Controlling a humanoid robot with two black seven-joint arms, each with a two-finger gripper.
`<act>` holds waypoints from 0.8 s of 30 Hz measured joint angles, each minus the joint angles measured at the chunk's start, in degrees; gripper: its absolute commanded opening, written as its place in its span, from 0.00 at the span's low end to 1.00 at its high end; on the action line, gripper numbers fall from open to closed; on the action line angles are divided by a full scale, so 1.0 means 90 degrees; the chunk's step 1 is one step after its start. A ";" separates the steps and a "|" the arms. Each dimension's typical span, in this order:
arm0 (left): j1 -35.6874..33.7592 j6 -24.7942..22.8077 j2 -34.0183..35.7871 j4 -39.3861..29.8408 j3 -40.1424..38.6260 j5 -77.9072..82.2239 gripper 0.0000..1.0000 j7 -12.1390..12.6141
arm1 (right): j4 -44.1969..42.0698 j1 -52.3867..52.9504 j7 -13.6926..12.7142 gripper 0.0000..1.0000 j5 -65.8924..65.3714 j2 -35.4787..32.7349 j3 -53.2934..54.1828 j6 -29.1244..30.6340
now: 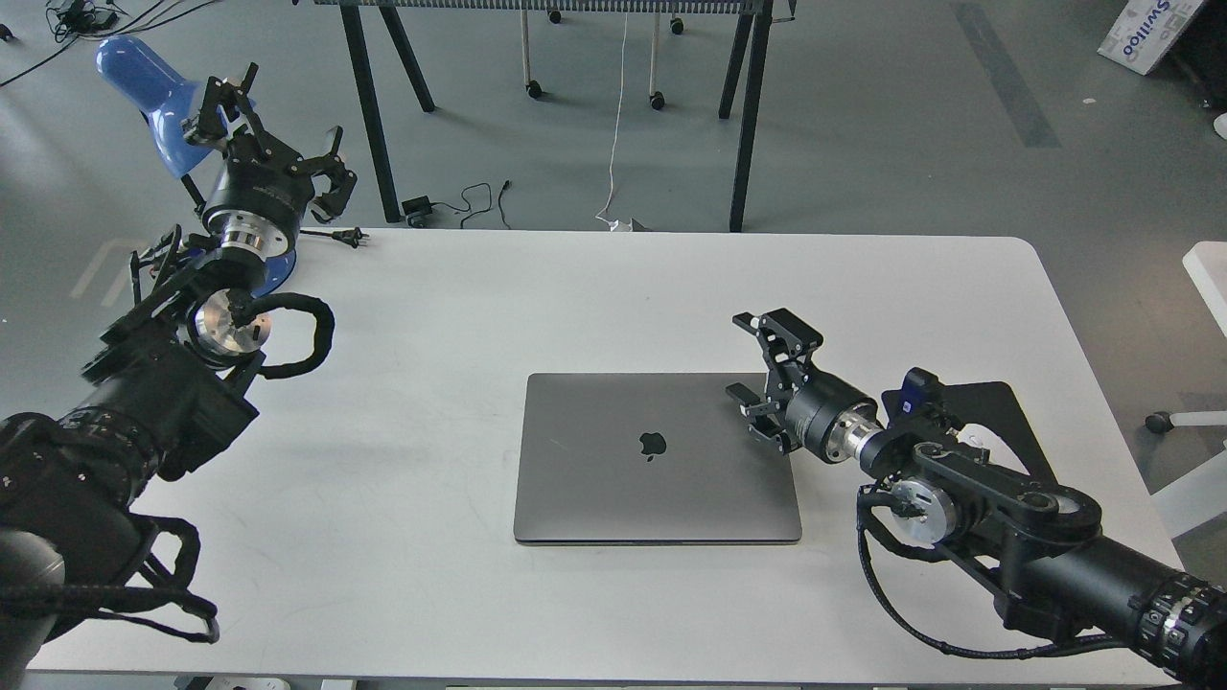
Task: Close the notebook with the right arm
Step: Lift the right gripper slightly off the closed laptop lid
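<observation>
Head view: your slim grey metal notebook [658, 458] is already lying shut at frame centre.
Your right gripper [757, 369] is hovering spread at its right edge; nothing seems left.

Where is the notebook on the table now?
In the head view, the notebook lies shut on the white table, near its front middle, with the right gripper at its far right corner.

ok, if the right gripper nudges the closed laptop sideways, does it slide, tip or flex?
Probably slides flat: the laptop lies closed and low on the smooth white table, so tipping looks unlikely. Its metal shell looks rigid, so little flex. The lid looks slick, so the right gripper, open over the far right corner, may skid off rather than push it.
</observation>
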 measured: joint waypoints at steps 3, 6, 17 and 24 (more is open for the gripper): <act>0.0000 0.0000 0.0000 0.0000 0.0000 0.0000 1.00 0.0000 | -0.0010 0.0012 -0.0018 1.00 0.0001 -0.0002 0.1034 0.0059; 0.0000 0.0000 -0.0003 0.0000 0.0000 0.0000 1.00 0.0000 | -0.0123 0.0218 -0.0149 1.00 0.0017 -0.0002 0.1864 0.0002; 0.0000 0.0000 -0.0006 0.0000 -0.0004 -0.0019 1.00 0.0001 | -0.0916 0.0519 -0.0440 1.00 0.1829 0.0012 0.3363 0.0416; 0.0000 0.0000 -0.0001 0.0000 -0.0005 -0.0020 1.00 -0.0006 | -0.1521 0.0808 -0.0532 1.00 0.2092 0.0028 0.3439 0.0576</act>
